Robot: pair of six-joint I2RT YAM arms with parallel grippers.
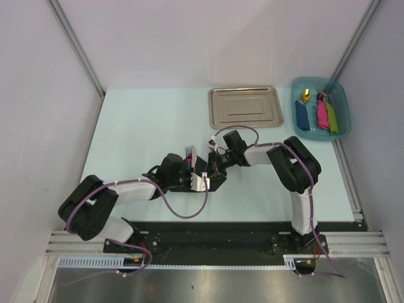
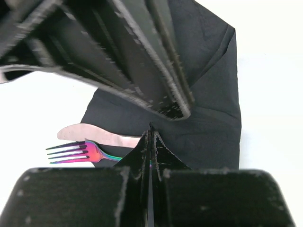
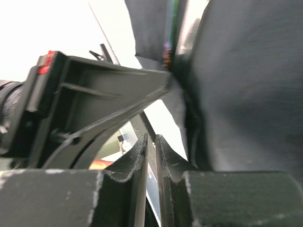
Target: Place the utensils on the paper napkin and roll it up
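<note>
The black paper napkin (image 2: 208,118) lies partly folded over the utensils. The fork (image 2: 71,152), with iridescent purple tines, and the silvery knife blade (image 2: 94,135) stick out from its back edge. In the top view the fork tines (image 1: 188,151) show just beyond both grippers at the table's middle. My left gripper (image 2: 151,130) is shut on a thin black edge of the napkin. My right gripper (image 3: 150,138) is close opposite it, beside a raised napkin fold (image 3: 251,85). Its jaws are closed to a narrow slit, with nothing seen in it.
A shiny steel tray (image 1: 218,107) lies at the back centre. A teal bin (image 1: 297,85) at the back right holds blue, pink and green items. The two grippers (image 1: 207,173) crowd each other over the napkin.
</note>
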